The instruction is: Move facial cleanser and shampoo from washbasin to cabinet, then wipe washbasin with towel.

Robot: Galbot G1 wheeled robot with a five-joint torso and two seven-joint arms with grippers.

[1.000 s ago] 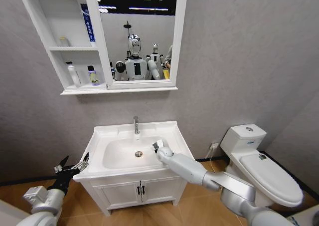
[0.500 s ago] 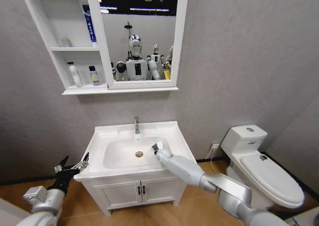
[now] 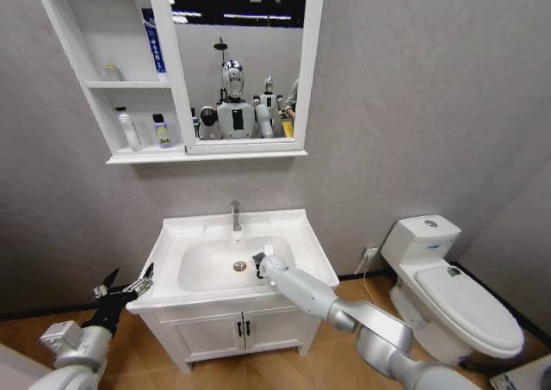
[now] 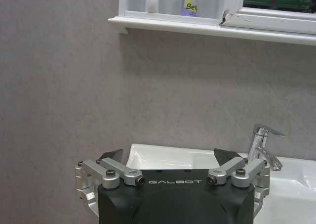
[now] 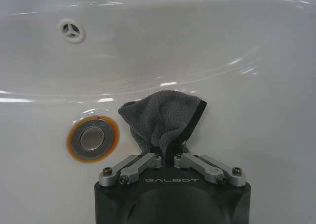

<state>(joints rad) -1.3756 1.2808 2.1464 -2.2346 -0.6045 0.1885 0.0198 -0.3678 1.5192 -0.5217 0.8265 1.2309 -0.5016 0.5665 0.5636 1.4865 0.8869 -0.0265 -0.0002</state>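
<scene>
Down inside washbasin (image 3: 297, 226) bowl, beside drain (image 5: 93, 138): right gripper (image 5: 170, 157) clamped on grey towel (image 5: 165, 120), "GALBOT" on housing. Left gripper (image 4: 168, 157) spread apart, empty, off washbasin's left front corner. Purple "Bef…" bottle (image 4: 191, 0) on cabinet (image 3: 129, 153) bottom shelf.

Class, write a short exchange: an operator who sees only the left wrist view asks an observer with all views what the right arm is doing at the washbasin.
Operator: My left gripper is open, facing the wall. Where is the right one?
Observer: The right gripper is down inside the washbasin bowl, close beside the drain.
Operator: Is it holding anything?
Observer: Yes, it is shut on the dark grey towel, which is bunched up at its fingertips against the white bowl.
</scene>
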